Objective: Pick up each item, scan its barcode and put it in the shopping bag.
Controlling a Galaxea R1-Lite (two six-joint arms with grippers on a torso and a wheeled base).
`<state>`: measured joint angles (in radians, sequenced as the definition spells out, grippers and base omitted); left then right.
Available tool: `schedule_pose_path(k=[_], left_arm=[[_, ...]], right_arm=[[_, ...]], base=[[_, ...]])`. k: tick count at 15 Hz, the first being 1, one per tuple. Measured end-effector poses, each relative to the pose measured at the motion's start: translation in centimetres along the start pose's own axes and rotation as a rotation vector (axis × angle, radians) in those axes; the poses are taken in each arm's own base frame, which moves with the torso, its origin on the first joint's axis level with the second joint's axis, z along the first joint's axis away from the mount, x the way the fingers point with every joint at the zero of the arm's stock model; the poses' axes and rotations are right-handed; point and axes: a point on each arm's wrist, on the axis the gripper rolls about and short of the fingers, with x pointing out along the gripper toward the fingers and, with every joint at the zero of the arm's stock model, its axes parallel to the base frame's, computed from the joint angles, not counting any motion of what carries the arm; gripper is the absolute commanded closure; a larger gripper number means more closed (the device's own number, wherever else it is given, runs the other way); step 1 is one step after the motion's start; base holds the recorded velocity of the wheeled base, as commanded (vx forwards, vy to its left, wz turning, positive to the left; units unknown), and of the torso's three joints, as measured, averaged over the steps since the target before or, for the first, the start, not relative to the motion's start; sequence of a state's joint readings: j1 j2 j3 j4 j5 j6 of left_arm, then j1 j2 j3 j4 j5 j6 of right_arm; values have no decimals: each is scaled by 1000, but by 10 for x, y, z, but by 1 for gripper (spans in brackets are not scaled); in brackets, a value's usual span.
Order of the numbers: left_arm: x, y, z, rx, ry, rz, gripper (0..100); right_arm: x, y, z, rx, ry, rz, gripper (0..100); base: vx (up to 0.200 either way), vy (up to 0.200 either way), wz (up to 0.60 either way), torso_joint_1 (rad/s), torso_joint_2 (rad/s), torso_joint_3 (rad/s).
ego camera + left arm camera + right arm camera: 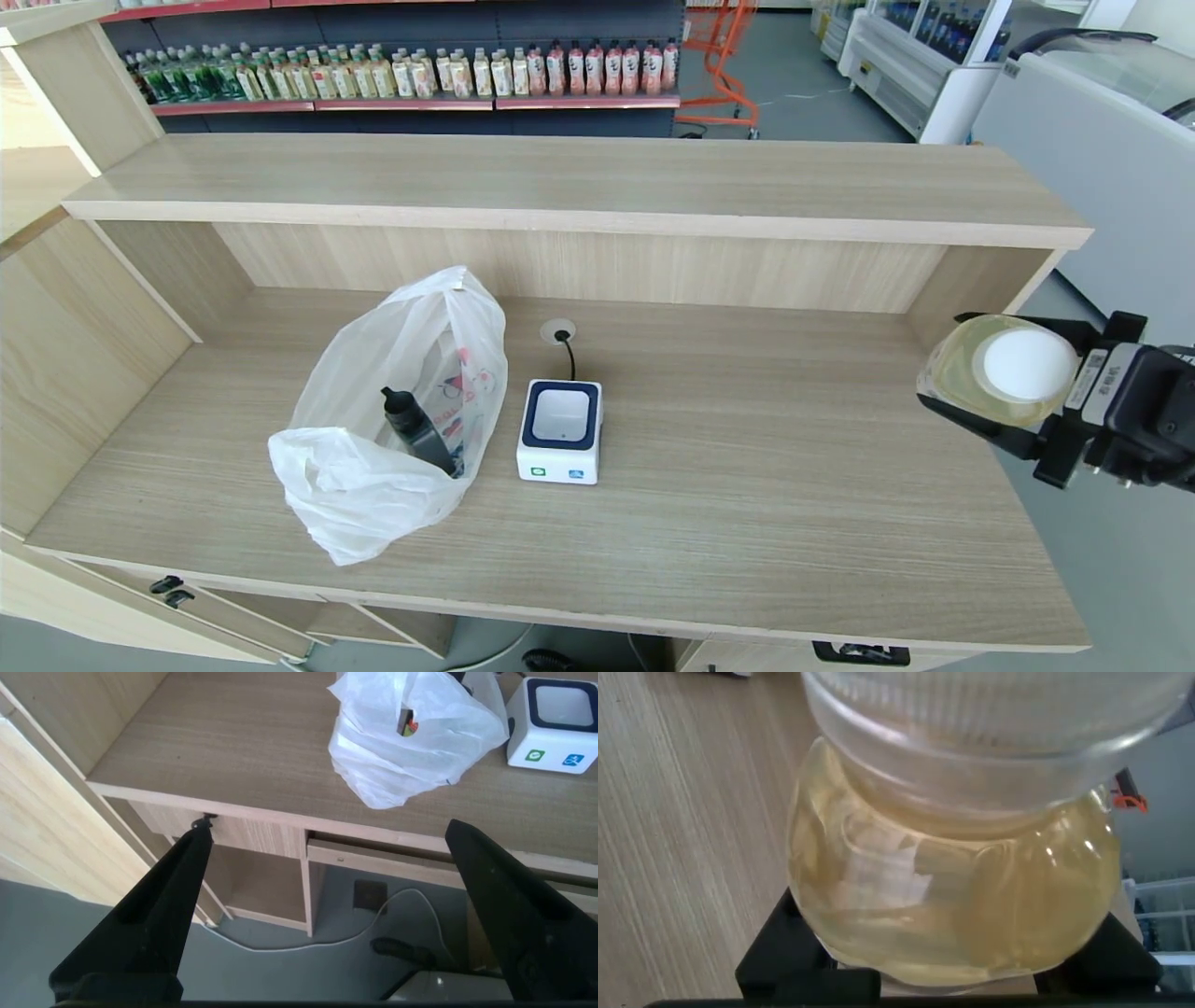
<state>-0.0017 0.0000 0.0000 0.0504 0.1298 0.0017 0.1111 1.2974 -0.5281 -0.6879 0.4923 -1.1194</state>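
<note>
Right gripper (943, 359) is holding a bottle (1004, 369) at the right end of the counter (747, 485).

On the left part of the wooden counter the white shopping bag (373, 467) is standing open, and the scanner (560, 431) is sitting just beside it, on its right. The left gripper (329, 833) is hanging above the counter's front edge, with its fingers wide apart. The bottle, with yellowish liquid and a white cap, is being clamped between the right gripper's black fingers, well apart from the scanner. A dark bottle (415, 429) is leaning inside the bag.
</note>
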Motion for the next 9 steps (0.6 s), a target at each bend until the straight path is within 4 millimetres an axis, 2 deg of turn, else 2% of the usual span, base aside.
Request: schedule_pose_path(k=[5, 9], left_arm=[[0, 0, 0, -2, 0, 0, 0], [0, 0, 0, -2, 0, 0, 0]], right_arm=[[8, 10, 15, 36, -83, 57, 100], [15, 13, 16, 42, -107, 85, 100]], base=[[0, 200, 0, 1, 3, 2], [0, 200, 0, 0, 1, 0]])
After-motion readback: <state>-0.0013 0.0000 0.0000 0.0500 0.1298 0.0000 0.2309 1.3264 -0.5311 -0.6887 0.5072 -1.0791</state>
